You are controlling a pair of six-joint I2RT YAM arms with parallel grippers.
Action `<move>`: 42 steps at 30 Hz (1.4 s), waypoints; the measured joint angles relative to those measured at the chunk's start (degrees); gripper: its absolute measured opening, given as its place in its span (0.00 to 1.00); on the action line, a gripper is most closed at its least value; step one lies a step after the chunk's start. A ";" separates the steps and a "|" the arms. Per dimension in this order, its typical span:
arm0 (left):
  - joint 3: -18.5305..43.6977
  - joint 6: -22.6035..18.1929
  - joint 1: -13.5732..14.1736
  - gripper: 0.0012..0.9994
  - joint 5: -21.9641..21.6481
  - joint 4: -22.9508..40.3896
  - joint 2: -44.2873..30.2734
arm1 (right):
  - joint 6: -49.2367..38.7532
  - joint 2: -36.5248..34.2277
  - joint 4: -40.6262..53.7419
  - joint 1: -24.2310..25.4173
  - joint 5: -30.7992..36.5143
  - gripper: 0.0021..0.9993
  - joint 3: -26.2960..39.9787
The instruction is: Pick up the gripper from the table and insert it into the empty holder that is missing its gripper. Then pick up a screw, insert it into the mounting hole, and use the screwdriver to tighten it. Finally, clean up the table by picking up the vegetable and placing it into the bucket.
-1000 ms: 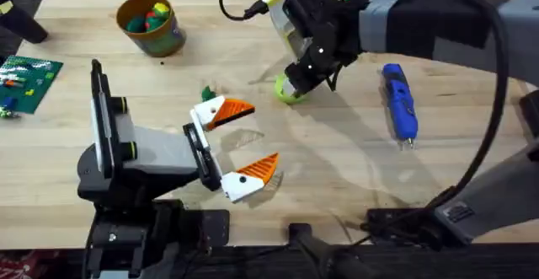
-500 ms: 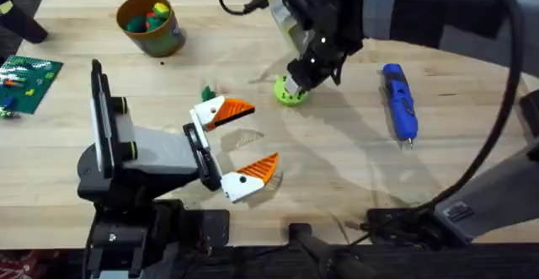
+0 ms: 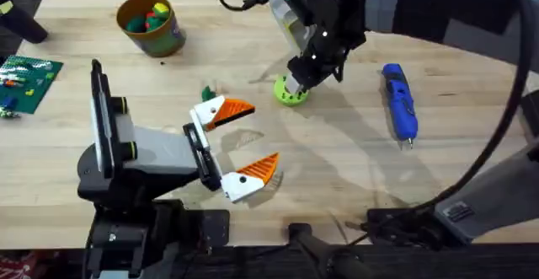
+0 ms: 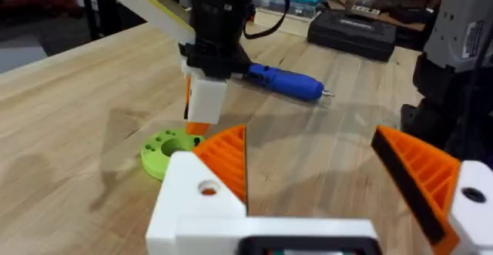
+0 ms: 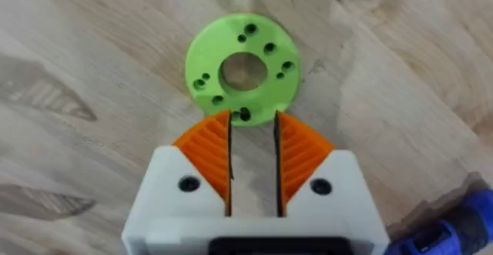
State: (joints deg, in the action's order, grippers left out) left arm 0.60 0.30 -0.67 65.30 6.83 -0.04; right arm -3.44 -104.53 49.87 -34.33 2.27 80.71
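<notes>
R gripper [image 3: 296, 83] is down over the lime-green ring-shaped disc [image 3: 291, 92], mid-worktop, a bit toward the far edge. Seen from its wrist cam the R gripper [image 5: 253, 128] has its orange ribbed pads [image 5: 209, 151] nearly together, a narrow slot left between them, nothing visibly pinched; tips sit right at the disc's [image 5: 243, 68] near rim, over one small hole. Can't tell if they touch it. The disc has a big centre bore and several small holes round it, and lies flat on the wood. L wrist cam shows the same: R gripper [image 4: 202, 116] pointing straight down, tips at the disc [image 4: 171, 149] edge.

L gripper [image 3: 240, 148] is low over the worktop near the front edge, L of centre, fingers spread wide, holding nothing. In its own cam the two orange pads [image 4: 231, 159] stand well apart, bare wood between.

Screwdriver [image 3: 399, 102], blue, pen-shaped, lies flat toward the R side of the worktop, lengthwise front-to-back, metal bit toward the front edge, well clear of both grippers. Also seen past the R gripper in L cam [image 4: 285, 82].

Bucket [image 3: 149, 24], yellow-orange w/ blue band, stands upright near the far L corner, coloured bits inside. A small green item [image 3: 207, 93] lies on the wood just beyond the L gripper; too small to ID. Green toy-brick baseplate [image 3: 25, 81] at the L edge.
</notes>
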 joint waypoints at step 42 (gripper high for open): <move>-0.01 0.00 0.00 0.98 0.00 0.00 0.01 | -1.95 -4.31 -0.16 0.00 -1.78 0.01 0.20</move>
State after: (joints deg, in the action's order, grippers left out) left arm 0.59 0.30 -0.67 65.30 6.83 -0.03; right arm -5.39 -108.84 49.70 -34.33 0.49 80.90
